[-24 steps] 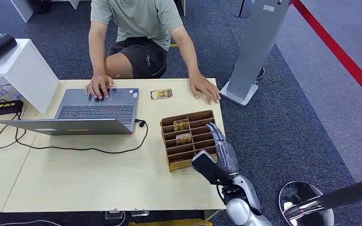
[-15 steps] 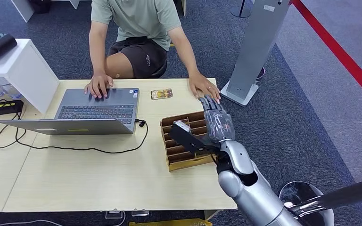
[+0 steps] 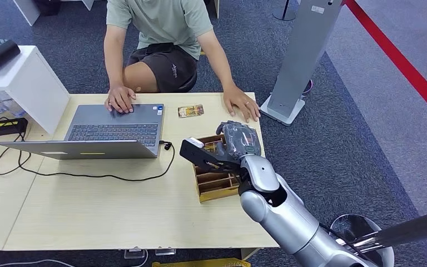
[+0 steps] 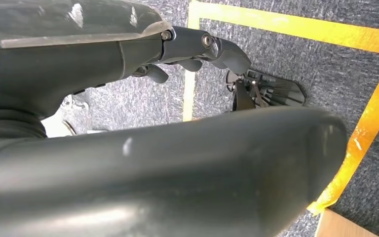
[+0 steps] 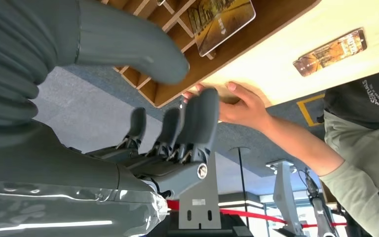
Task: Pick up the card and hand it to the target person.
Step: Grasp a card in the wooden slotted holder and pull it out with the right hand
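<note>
A brown slotted card box (image 3: 214,188) stands on the table's right side. Two yellow-brown cards lean in slots; another card (image 3: 190,111) lies flat on the table in front of the seated person (image 3: 161,22). My right hand (image 3: 238,140) hovers over the far end of the box, thumb (image 5: 128,44) and fingers (image 5: 177,131) apart, with nothing between them. The person's hand (image 3: 242,105) rests on the table just beyond the box. My left hand (image 4: 197,47) hangs over the floor, holding nothing.
An open grey laptop (image 3: 114,130) with a black cable (image 3: 89,175) takes up the table's left half; the person's other hand (image 3: 120,100) is on it. A white shelf (image 3: 28,78) stands at the left, and a grey post with its base (image 3: 297,61) rises beyond the right corner.
My right arm rose from the table's right edge and swung forward and left, so the hand is now above the card box. The person's hand on the laptop shifted slightly.
</note>
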{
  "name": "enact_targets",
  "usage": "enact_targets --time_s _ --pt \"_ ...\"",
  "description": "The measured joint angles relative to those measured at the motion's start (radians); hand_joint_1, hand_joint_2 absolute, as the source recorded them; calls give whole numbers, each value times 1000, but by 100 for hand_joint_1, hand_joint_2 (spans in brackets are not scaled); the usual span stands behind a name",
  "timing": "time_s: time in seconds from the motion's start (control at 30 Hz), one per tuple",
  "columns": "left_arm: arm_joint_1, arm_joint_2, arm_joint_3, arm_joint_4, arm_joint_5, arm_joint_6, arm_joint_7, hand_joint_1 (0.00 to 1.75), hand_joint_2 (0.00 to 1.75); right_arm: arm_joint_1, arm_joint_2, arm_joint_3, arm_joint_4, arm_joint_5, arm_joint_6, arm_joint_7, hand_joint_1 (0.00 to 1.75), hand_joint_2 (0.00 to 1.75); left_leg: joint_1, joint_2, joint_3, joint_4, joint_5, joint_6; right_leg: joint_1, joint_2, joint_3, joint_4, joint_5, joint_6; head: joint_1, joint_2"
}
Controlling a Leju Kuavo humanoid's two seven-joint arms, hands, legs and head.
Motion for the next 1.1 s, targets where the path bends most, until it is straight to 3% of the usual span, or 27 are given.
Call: enact_targets --time_s 0.27,0.4,0.5,0.83,0.9,1.03,1.1 --pt "0 0 0 0 3 -2 0 0 0 1 8 17 17 -12 20 2 112 175 0 0 0 0 0 0 0 0 0 0 0 0 -1 0" --pt "0 0 0 0 4 -2 -3 0 0 1 12 23 31 -30 19 2 83 175 0 0 0 0 0 0 0 0 0 0 0 0 -1 0" --pt "0 0 0 0 6 -2 -3 0 0 1 14 29 43 -38 16 2 72 175 0 0 0 0 0 0 0 0 0 0 0 0 0 0" --pt "1 -1 0 0 10 -4 0 0 0 14 16 45 85 -57 0 3 77 175 0 0 0 0 0 0 0 0 0 0 0 0 0 0" --pt "1 -1 0 0 10 -5 1 0 0 16 16 46 91 -56 -5 3 82 175 0 0 0 0 0 0 0 0 0 0 0 0 -1 0" --pt "1 -1 0 0 9 -6 3 0 0 28 15 45 99 -47 -7 3 108 175 0 0 0 0 0 0 0 0 0 0 0 0 0 0" --pt "1 -1 0 0 6 -7 3 0 0 38 15 45 104 -44 -6 4 107 175 0 0 0 0 0 0 0 0 0 0 0 0 0 0"
